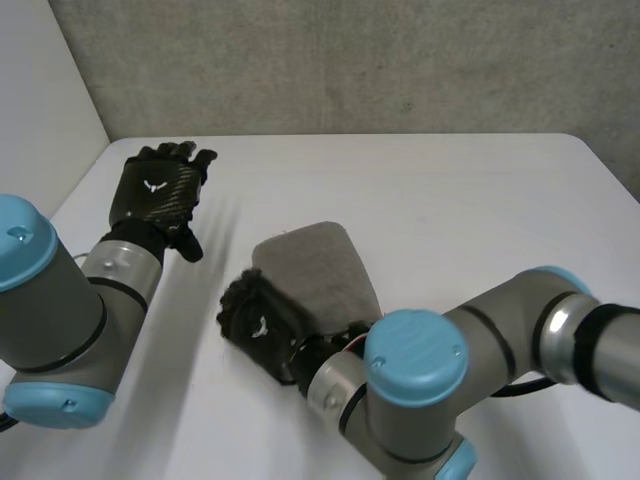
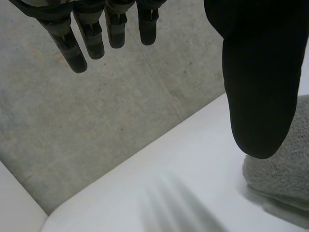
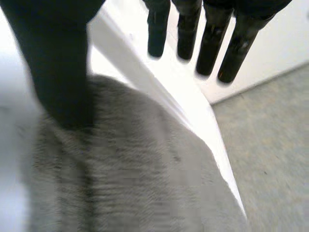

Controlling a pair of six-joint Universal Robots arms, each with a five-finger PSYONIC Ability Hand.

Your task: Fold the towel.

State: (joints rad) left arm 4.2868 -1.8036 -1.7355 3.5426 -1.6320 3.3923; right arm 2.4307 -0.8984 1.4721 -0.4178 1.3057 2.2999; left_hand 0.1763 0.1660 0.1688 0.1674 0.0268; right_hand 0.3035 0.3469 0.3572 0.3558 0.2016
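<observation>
Grey towel (image 1: 318, 268): right robot hand (image 1: 258, 322) spread at its edge, left robot hand (image 1: 160, 190) spread, apart.

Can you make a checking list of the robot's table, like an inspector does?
surface: white table, smooth, no stains seen.
job's things: one grey towel near the table's middle; it looks already folded into layers.
clutter: nothing seen.
hands: left hand open, fingers straight, held above the table's far left part, apart from the towel; right hand open, fingers straight, at the towel's near edge; whether it touches the towel cannot be told.
cables: black cables seen by the robot's arms.
surroundings: grey wall behind the table, white wall at its left.
</observation>
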